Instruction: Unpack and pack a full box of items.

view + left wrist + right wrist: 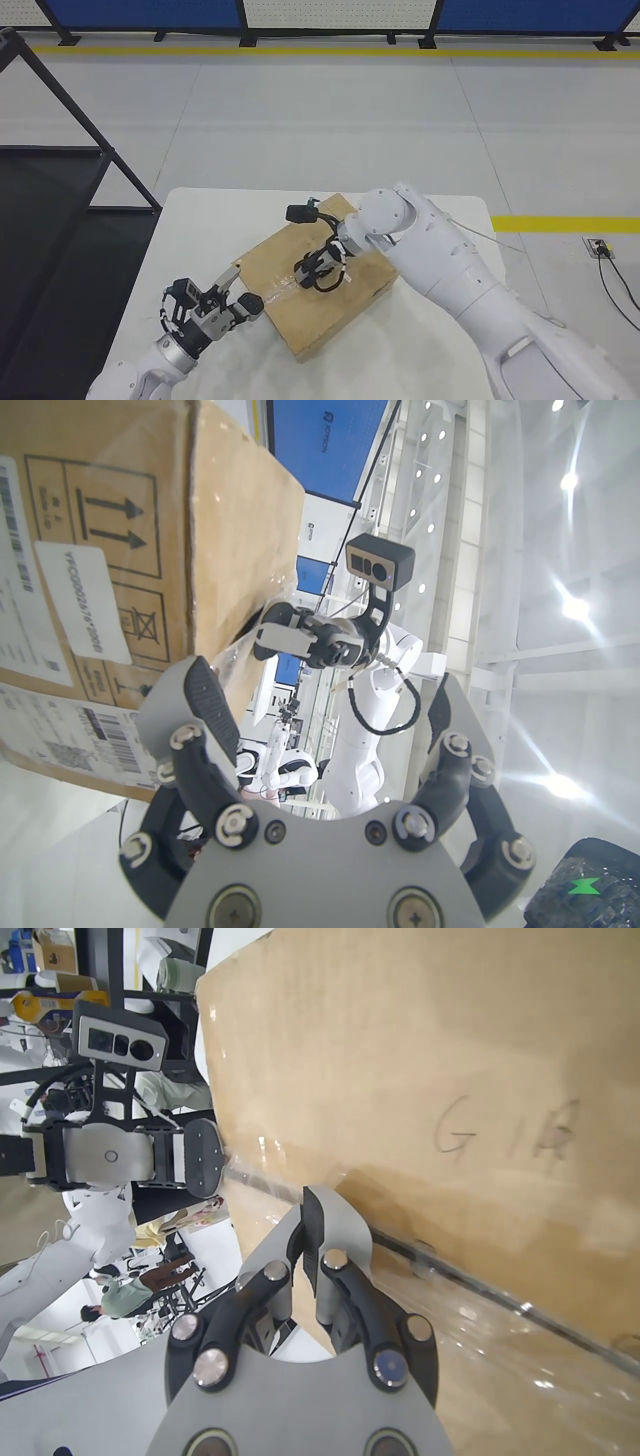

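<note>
A closed cardboard box (292, 322) lies at an angle on the white table (200, 232). Clear tape (465, 1284) runs along its top seam. My right gripper (316, 272) rests on the middle of the box top, its fingers shut at the tape seam (309, 1210). I cannot tell whether anything is pinched between them. My left gripper (241, 303) stands open at the box's left edge (325, 687). One of its pads (201, 1160) touches the loose tape end there. The box side (100, 550) carries labels and arrows.
A black metal frame (60, 190) stands beside the table's left side. The table has bare room behind the box and at the front right. A thin cable (490, 238) trails off the table's right edge.
</note>
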`<move>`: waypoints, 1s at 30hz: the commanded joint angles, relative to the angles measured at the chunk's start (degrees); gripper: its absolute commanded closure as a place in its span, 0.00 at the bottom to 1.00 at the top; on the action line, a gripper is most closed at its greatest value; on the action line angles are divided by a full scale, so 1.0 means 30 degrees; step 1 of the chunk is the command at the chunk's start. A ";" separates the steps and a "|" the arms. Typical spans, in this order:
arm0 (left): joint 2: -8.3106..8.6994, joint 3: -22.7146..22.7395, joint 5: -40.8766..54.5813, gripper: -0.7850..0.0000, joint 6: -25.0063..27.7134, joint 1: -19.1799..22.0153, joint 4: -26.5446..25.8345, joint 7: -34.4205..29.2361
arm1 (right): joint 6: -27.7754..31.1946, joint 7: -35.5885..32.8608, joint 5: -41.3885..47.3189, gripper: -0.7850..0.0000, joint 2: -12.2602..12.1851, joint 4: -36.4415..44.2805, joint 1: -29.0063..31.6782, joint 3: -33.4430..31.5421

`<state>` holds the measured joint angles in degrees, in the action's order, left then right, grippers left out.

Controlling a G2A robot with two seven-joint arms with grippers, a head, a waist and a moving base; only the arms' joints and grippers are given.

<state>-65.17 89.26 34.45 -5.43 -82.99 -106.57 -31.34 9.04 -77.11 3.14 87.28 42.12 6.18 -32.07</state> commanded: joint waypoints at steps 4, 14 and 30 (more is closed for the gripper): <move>-0.0023 0.1036 0.1280 0.00 0.0795 -0.0220 -0.0142 0.0521 | 0.0759 -0.0033 0.0966 1.00 0.0620 -0.0806 -0.0068 0.0243; -0.0084 0.3248 0.3846 0.00 0.2178 -0.0620 -0.0125 0.1479 | 0.1485 0.0296 0.1588 1.00 0.1724 -0.2198 -0.0345 0.0741; -0.0227 0.3058 0.4646 0.00 0.2356 -0.0290 -0.0254 0.1530 | 0.1600 0.0310 0.0179 1.00 0.1903 -0.4738 -0.1388 0.0501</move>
<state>-65.85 98.48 48.48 1.75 -83.93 -107.31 -26.59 14.08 -76.41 4.10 93.23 28.68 2.30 -30.27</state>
